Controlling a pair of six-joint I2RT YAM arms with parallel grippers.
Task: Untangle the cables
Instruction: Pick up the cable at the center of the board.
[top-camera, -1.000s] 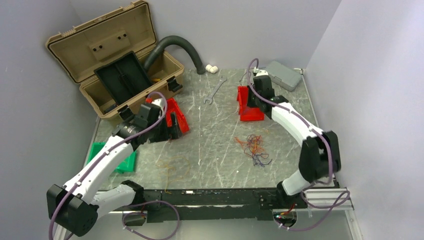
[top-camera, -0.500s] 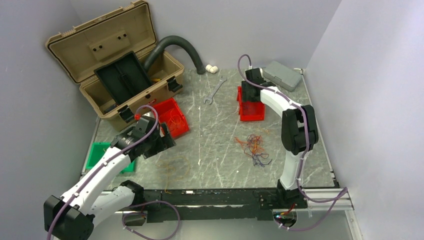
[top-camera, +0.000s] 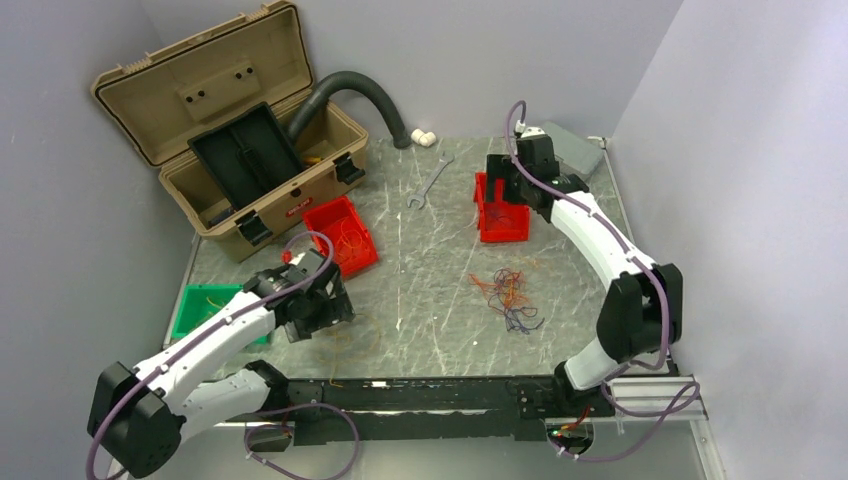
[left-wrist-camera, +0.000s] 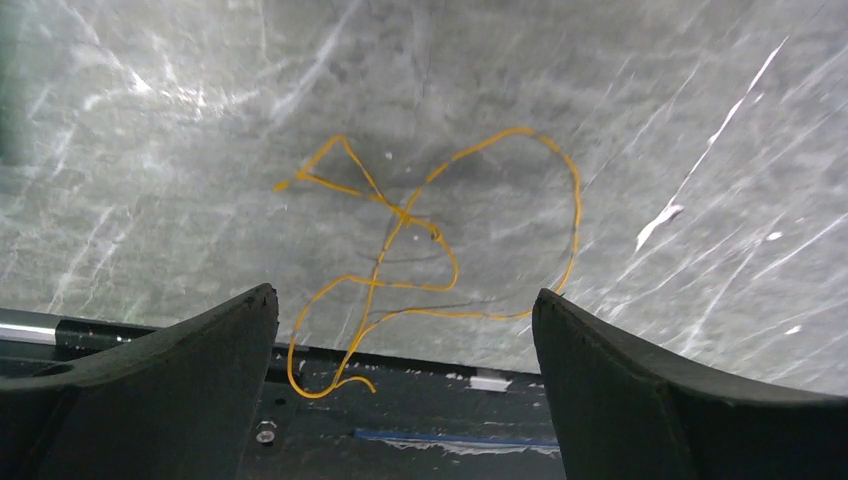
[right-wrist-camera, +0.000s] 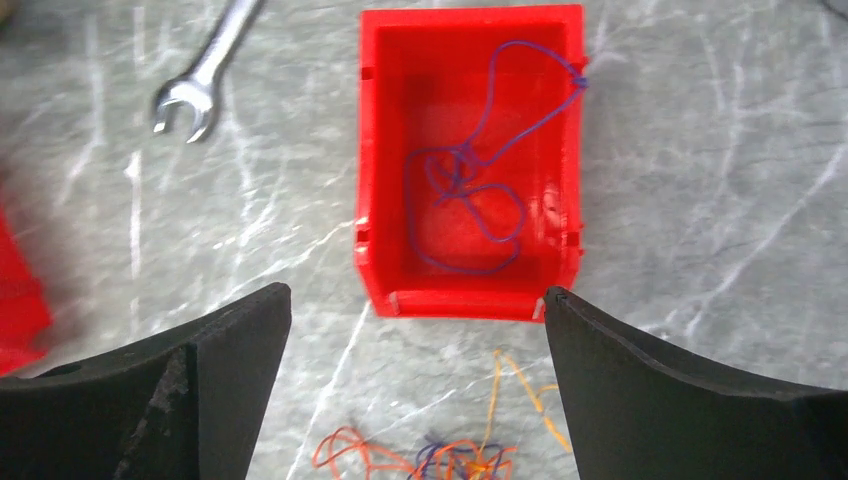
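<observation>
The tangle of cables (top-camera: 506, 294) lies on the marble table right of centre, with orange, yellow and dark purple strands; its top edge shows in the right wrist view (right-wrist-camera: 455, 462). One purple wire (right-wrist-camera: 468, 195) lies loose inside a red bin (right-wrist-camera: 470, 303). My right gripper (right-wrist-camera: 416, 290) hangs open above that bin (top-camera: 500, 228), holding nothing. A single yellow wire (left-wrist-camera: 430, 235) sprawls on the table by the near edge. My left gripper (left-wrist-camera: 402, 295) is open over it, apart from it; in the top view this gripper (top-camera: 328, 312) covers part of the wire.
A second red bin (top-camera: 341, 233) holding orange wire sits left of centre, and a green bin (top-camera: 203, 308) lies at the left edge. An open tan toolbox (top-camera: 230, 130) and grey hose (top-camera: 360, 88) fill the back left. A wrench (top-camera: 430, 181) lies near the back.
My right gripper went from shut to open above its red bin, where the purple wire now lies. My left arm swung from the left red bin toward the near edge, over the yellow wire.
</observation>
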